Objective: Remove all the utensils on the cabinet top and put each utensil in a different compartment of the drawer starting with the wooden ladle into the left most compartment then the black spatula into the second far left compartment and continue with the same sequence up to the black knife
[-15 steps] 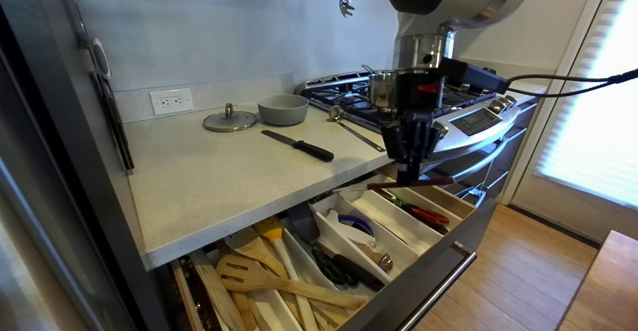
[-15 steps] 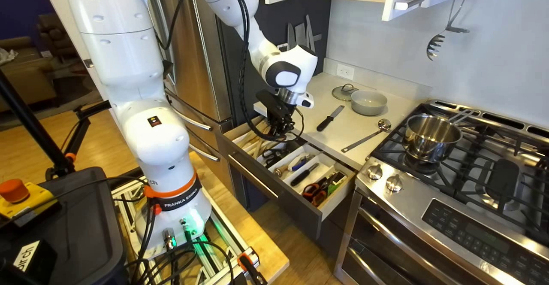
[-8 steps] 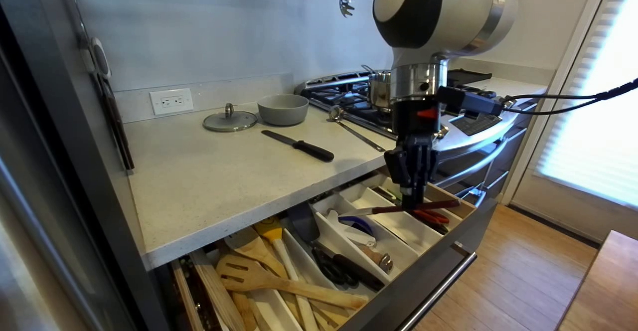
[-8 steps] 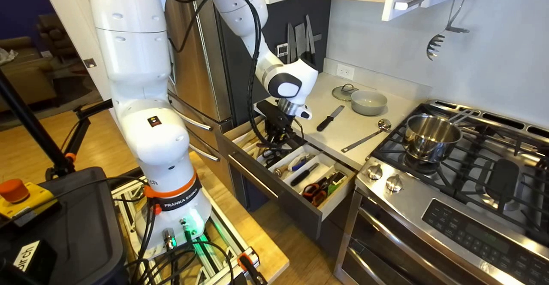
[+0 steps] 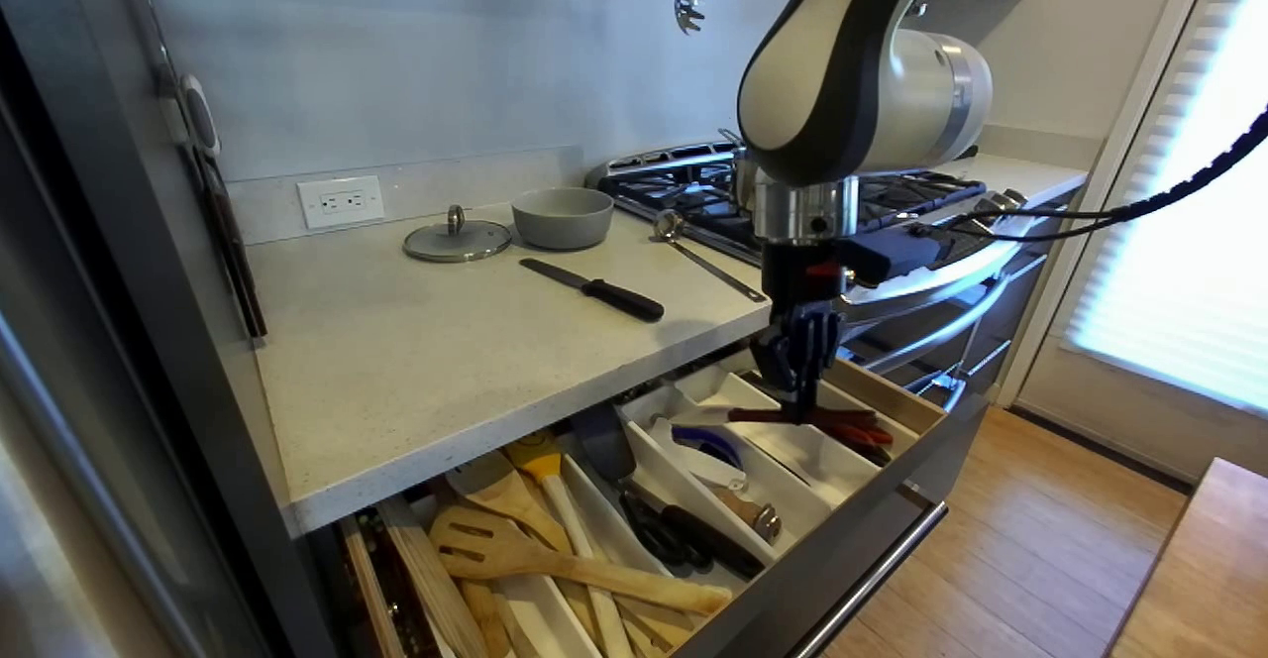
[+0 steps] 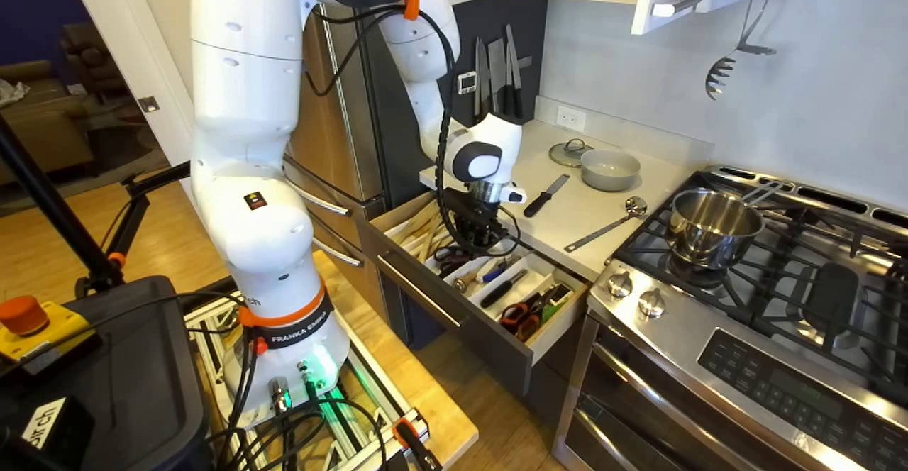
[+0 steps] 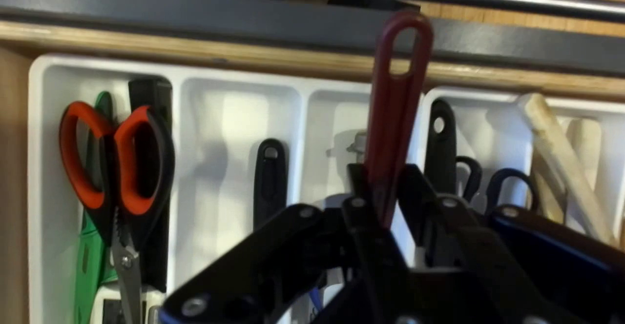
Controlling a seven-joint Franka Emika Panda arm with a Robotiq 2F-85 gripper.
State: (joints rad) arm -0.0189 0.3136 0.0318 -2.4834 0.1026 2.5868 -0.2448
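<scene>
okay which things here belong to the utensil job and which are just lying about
For the job: black robot gripper, shut on the long dark-red-handled utensil; black-handled steel knife; long silver metal ladle; open dark-fronted drawer.

Just lying about: round grey bowl; round glass lid; shiny steel saucepan.

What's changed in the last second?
The closed jaws and the long maroon-handled utensil they hold came down toward the open dark-fronted drawer. Nothing was gripped or released. Unchanged on the pale countertop: the black-handled metal knife, long silver metal ladle, round grey bowl and round glass lid.
</scene>
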